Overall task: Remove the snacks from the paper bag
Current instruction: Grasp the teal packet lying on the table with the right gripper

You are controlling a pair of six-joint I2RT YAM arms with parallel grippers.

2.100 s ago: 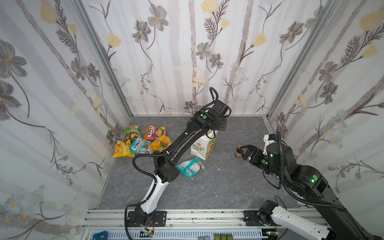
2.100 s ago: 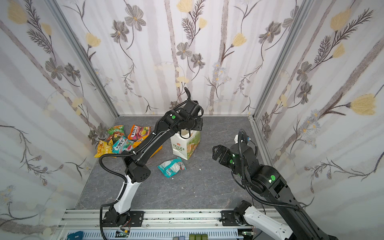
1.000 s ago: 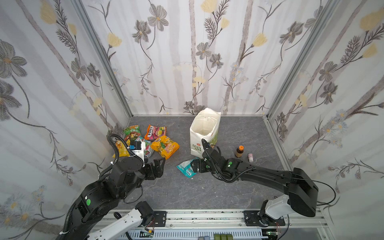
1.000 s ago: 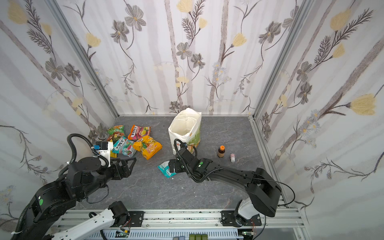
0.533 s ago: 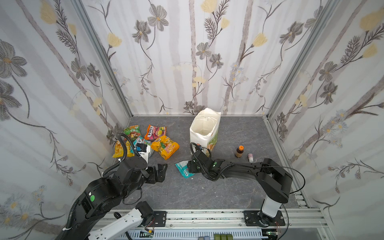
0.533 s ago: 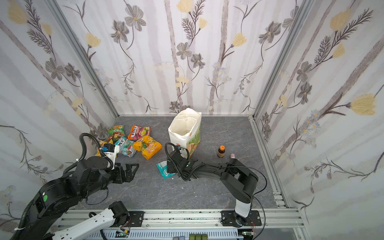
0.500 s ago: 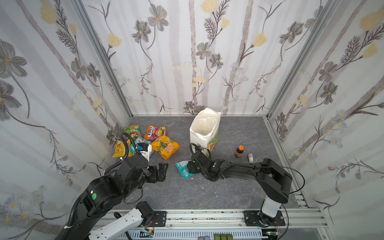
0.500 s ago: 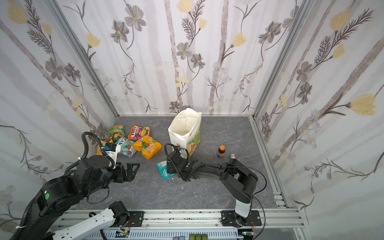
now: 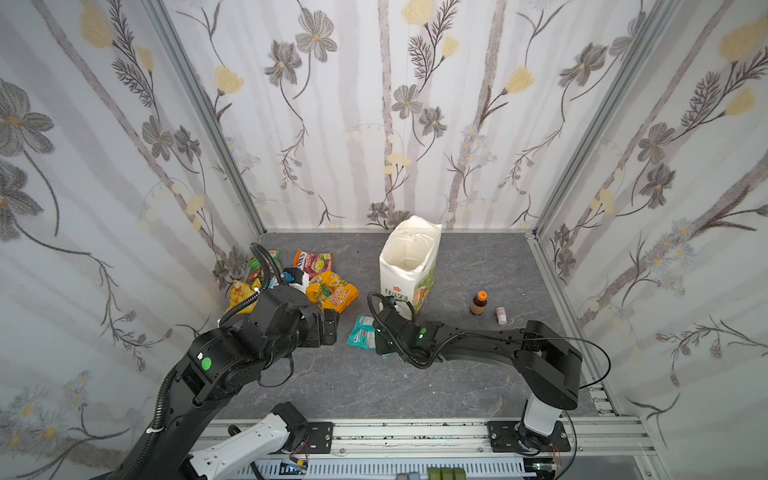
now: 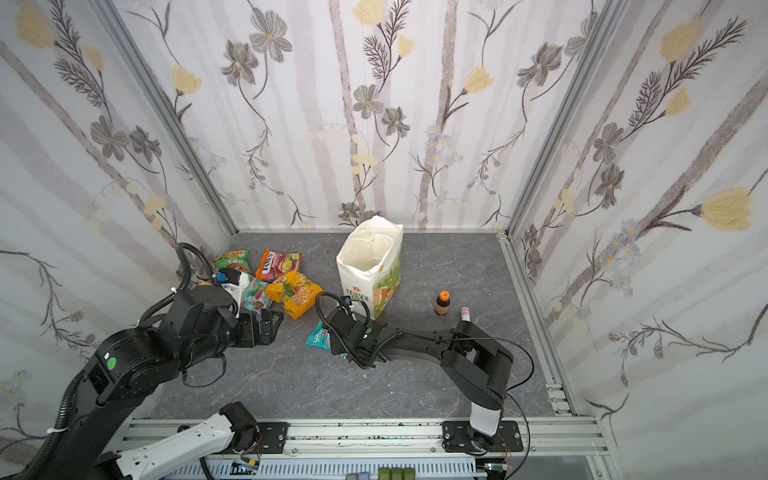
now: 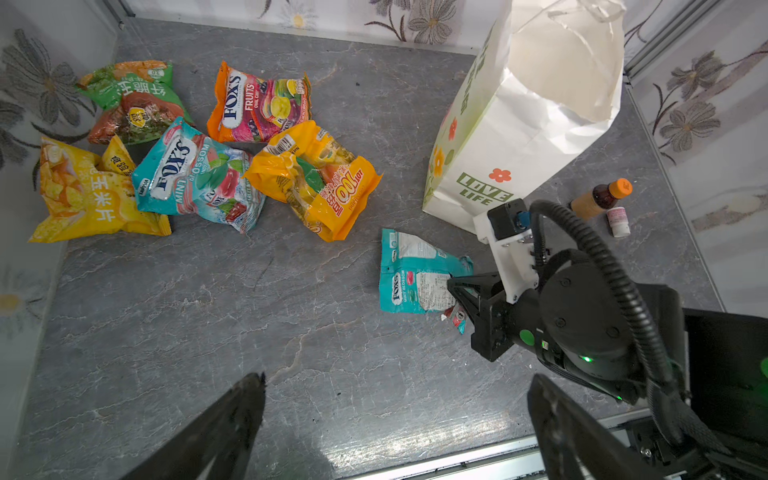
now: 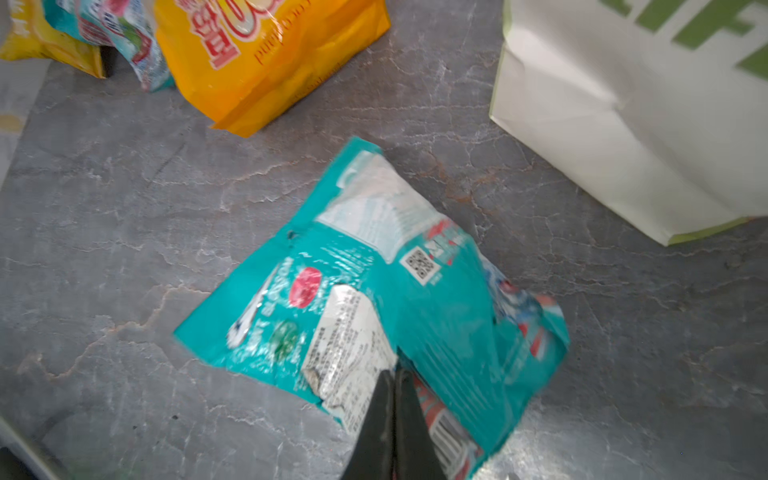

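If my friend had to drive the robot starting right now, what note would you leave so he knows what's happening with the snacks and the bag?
Left gripper: open, holding nothing, above the floor.
Right gripper: shut on an edge of the teal packet, which lies in front of the paper bag.
Bag: upright, mouth open; looks empty from above.
Done: five other packets lie together on the floor, left of the bag in both top views.
Left: probably carry the teal packet to that pile, then check inside the bag once more.

teal packet (image 12: 374,291) blurred, paper bag (image 12: 623,104) cut by edge
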